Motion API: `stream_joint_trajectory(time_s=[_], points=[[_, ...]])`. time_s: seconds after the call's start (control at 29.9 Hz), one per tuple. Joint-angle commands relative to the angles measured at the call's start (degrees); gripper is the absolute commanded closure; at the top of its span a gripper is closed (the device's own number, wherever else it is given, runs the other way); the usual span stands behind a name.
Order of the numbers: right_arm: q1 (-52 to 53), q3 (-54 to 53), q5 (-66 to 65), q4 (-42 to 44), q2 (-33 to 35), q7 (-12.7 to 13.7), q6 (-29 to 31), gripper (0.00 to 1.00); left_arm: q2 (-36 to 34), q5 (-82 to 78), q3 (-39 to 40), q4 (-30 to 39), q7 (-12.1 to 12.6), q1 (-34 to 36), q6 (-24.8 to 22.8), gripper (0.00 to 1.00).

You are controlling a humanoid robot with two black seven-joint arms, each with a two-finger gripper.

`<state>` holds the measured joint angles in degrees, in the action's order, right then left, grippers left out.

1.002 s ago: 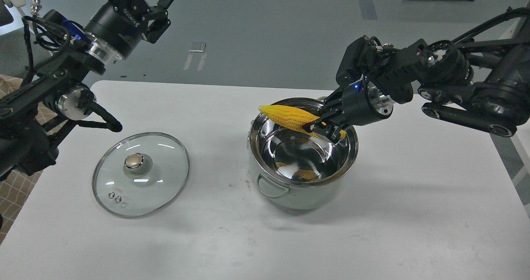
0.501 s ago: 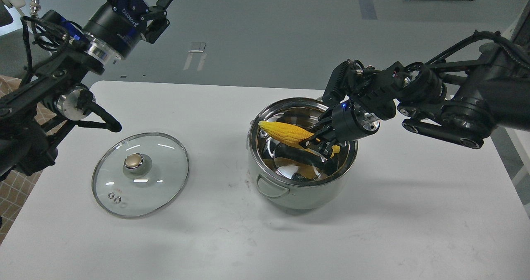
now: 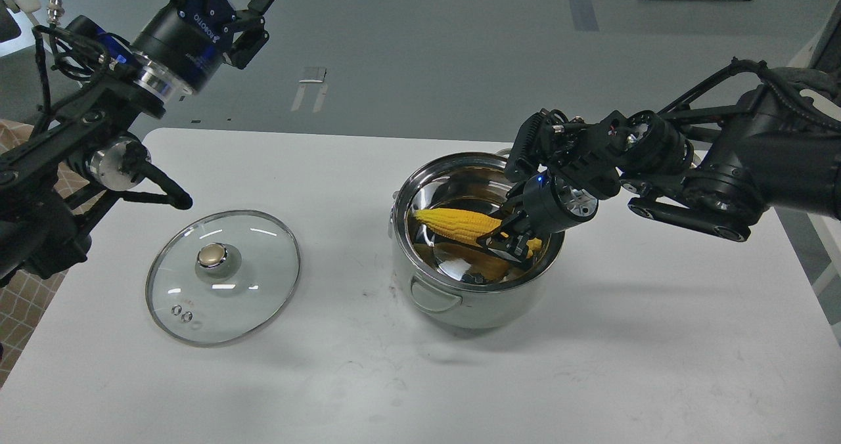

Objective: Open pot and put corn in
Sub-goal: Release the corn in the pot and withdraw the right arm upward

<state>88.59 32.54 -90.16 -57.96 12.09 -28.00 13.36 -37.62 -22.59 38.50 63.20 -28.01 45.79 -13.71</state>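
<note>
The steel pot [image 3: 460, 303] stands open on the white table, right of centre. The yellow corn [image 3: 456, 224] lies across the inside of the pot, tapered end to the left. My right gripper [image 3: 510, 238] reaches down into the pot from the right and is opening at the thick end of the corn. The glass lid with gold knob [image 3: 223, 276] lies flat on the table to the left of the pot. My left gripper [image 3: 238, 4] is raised high at the upper left, open and empty, far from the pot.
The white table [image 3: 591, 378] spreads in front of the pot and to its right. The table's far edge runs just behind the pot. Grey floor lies beyond.
My right gripper has lowered the corn from above the rim down into the pot. The pot has shifted slightly. The left arm has barely moved.
</note>
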Motion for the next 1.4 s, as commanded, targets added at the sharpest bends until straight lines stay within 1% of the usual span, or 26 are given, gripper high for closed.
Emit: stream_joint_trajectory(time_s=[0.0,0.03,0.07,0.1,0.23,0.37,0.43,0.57,0.63,0.67,0.7,0.77,0.84,0.87,0.94,1.0,1.04,1.1,1.17,1.24,1.3,1.37], points=[[0.09,-0.02,0.25,-0.13,0.04,0.0,-0.09,0.22,0.0,0.0,0.0,0.0,0.01,0.0,0.0,0.03],[0.18,-0.02,0.25,-0.13,0.12,0.0,-0.09,0.18,0.0,0.0,0.0,-0.09,0.01,0.0,0.0,0.03],[0.44,-0.2,0.42,-0.13,0.21,0.0,-0.18,0.08,0.0,0.0,0.0,0.0,0.01,0.0,0.0,0.03],[0.88,-0.63,0.6,-0.05,0.56,0.0,-0.26,0.03,-0.09,0.0,0.0,0.0,0.01,0.0,0.0,0.03],[3.34,-2.91,2.61,0.13,1.97,0.0,-0.44,0.01,-0.09,-0.18,0.0,0.0,0.01,0.0,-0.09,0.03],[8.16,-8.0,12.35,2.15,4.86,0.0,-0.44,0.0,0.0,-0.18,0.0,-0.09,0.01,0.0,-0.18,0.03],[8.96,-9.94,14.91,3.2,5.83,0.0,-0.62,0.0,0.0,-0.09,0.0,-0.09,0.01,0.0,-0.35,0.03],[8.88,-19.15,21.24,7.68,9.25,0.0,-1.05,0.0,0.26,-0.18,-0.09,-0.09,0.01,-0.17,-0.44,0.02],[8.27,-22.15,22.83,8.39,10.66,0.0,-1.06,0.0,0.35,-0.18,0.0,-0.09,0.01,-0.17,-0.53,0.02],[7.31,-24.69,24.58,9.09,12.41,0.0,-1.23,0.0,0.44,-0.09,0.0,-0.09,0.01,-0.17,-0.53,0.02],[6.51,-26.02,25.55,9.62,12.78,0.0,-1.49,0.0,0.61,-0.09,0.0,-0.09,0.01,-0.17,-0.53,0.02],[2.05,-31.98,29.41,12.07,12.96,0.0,-5.08,0.0,1.58,-0.09,0.0,-0.7,0.01,-0.26,-0.62,0.02],[-1.21,-35.77,31.44,12.96,12.87,0.0,-7.9,0.0,2.19,0.0,0.0,-0.97,0.01,-0.26,-0.62,0.02],[-4.97,-39.45,33.36,13.22,12.87,0.0,-10.0,0.0,3.07,0.17,0.0,-1.14,0.23,-0.35,-0.62,0.02],[-10.16,-45.07,35.56,13.31,13.22,0.0,-10.81,0.0,4.39,0.17,0.0,-2.1,1.98,-0.44,-0.7,0.02],[-15.01,-50.36,38.29,13.32,13.48,0.0,-10.81,0.0,5.44,0.17,-0.09,-3.95,2.52,-0.53,-1.58,0.02],[-18.16,-53.51,40.83,13.4,13.4,0.0,-10.64,0.0,6.49,0.26,0.0,-5.61,2.52,-0.53,-3.24,0.02],[-20.82,-56.43,44.0,13.4,13.31,0.0,-10.29,0.0,7.73,0.52,0.61,-7.29,2.52,-0.53,-5.09,0.02],[-24.68,-60.91,50.66,13.49,12.96,0.0,-7.92,0.0,9.83,0.96,3.15,-10.71,2.52,-0.7,-9.47,0.02],[-27.49,-63.46,56.28,14.19,12.78,0.0,-5.38,0.0,11.24,0.97,4.82,-12.47,2.78,-1.4,-12.55,0.02],[-29.26,-65.05,59.47,14.63,12.43,0.0,-3.61,0.0,12.3,0.97,5.44,-13.62,3.3,-2.02,-13.18,0.02],[-31.19,-67.43,63.08,15.6,11.47,0.0,-1.68,0.0,14.06,0.97,5.62,-15.12,5.23,-2.63,-13.19,0.02]])
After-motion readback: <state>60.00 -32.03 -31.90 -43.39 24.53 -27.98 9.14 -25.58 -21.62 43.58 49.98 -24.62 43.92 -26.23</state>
